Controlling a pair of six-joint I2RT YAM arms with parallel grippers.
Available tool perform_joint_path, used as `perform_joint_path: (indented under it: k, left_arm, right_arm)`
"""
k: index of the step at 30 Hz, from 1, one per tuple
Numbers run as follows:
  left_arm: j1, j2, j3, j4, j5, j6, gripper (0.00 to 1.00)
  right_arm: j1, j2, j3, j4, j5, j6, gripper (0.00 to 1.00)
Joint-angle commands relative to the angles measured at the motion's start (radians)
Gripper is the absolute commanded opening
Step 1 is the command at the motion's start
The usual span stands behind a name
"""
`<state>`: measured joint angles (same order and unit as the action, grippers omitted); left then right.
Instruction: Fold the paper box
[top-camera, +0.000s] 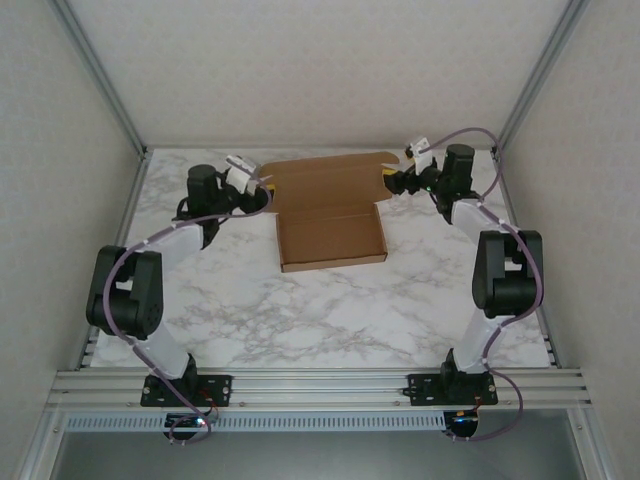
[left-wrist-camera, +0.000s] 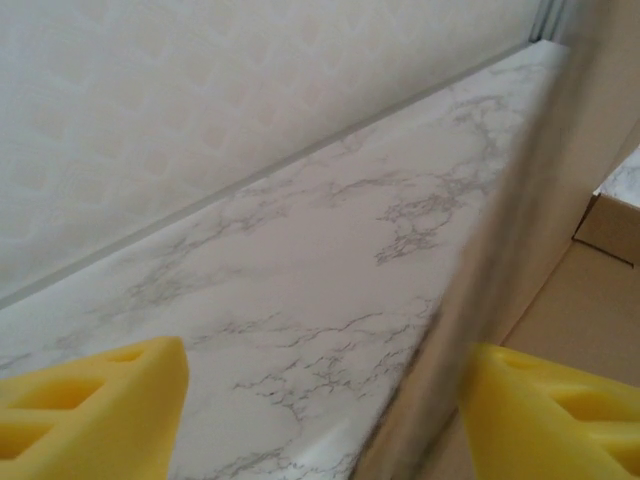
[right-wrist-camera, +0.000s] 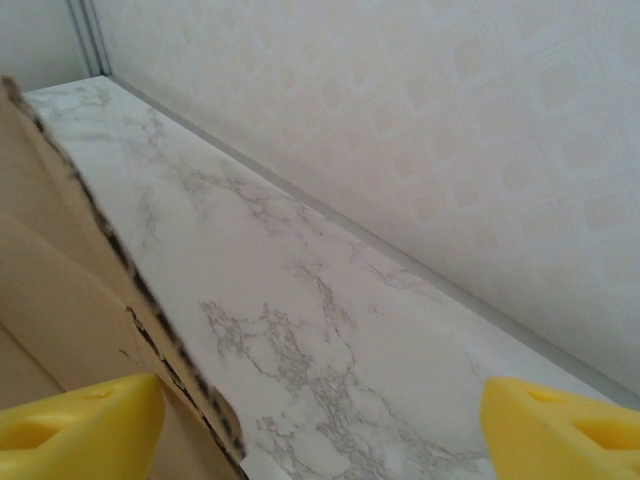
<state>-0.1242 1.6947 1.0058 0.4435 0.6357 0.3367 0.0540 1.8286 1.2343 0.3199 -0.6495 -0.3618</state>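
The paper box (top-camera: 330, 225) is plain brown cardboard lying at the back middle of the marble table, with a shallow tray toward me and a wide flap behind it. My left gripper (top-camera: 262, 193) is at the box's left edge. In the left wrist view a raised, blurred cardboard wall (left-wrist-camera: 560, 200) runs between the open yellow fingers (left-wrist-camera: 90, 410), close to the right one, with a wide gap to the left one. My right gripper (top-camera: 393, 183) is at the box's back right corner. It stands open, and the cardboard edge (right-wrist-camera: 60, 260) lies by its left finger (right-wrist-camera: 80, 425).
The marble table (top-camera: 300, 310) is enclosed by pale walls (top-camera: 320, 70) on three sides, with metal corner posts (top-camera: 100, 75). An aluminium rail (top-camera: 320, 385) carrying both arm bases runs along the near edge. Open tabletop lies in front of the box.
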Motion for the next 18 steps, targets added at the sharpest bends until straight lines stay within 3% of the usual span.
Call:
perform_joint_path:
  k: [1, 6, 13, 18]
  left_arm:
    - [-0.014, 0.038, 0.066, -0.085, 0.05, 0.038, 0.6]
    - [-0.023, 0.046, 0.067, -0.055, 0.034, 0.001, 0.41]
    - [-0.025, 0.045, 0.071, -0.06, 0.01, -0.019, 0.25]
    - [-0.027, 0.034, 0.056, -0.004, -0.019, -0.124, 0.17]
  right_arm:
    - [0.01, 0.036, 0.055, -0.063, -0.03, -0.021, 0.75]
    - [0.03, 0.047, 0.068, -0.101, -0.051, -0.021, 0.6]
    - [0.051, 0.005, 0.019, -0.088, -0.088, -0.015, 0.55]
    - [0.096, -0.044, -0.034, -0.106, 0.038, -0.024, 0.43]
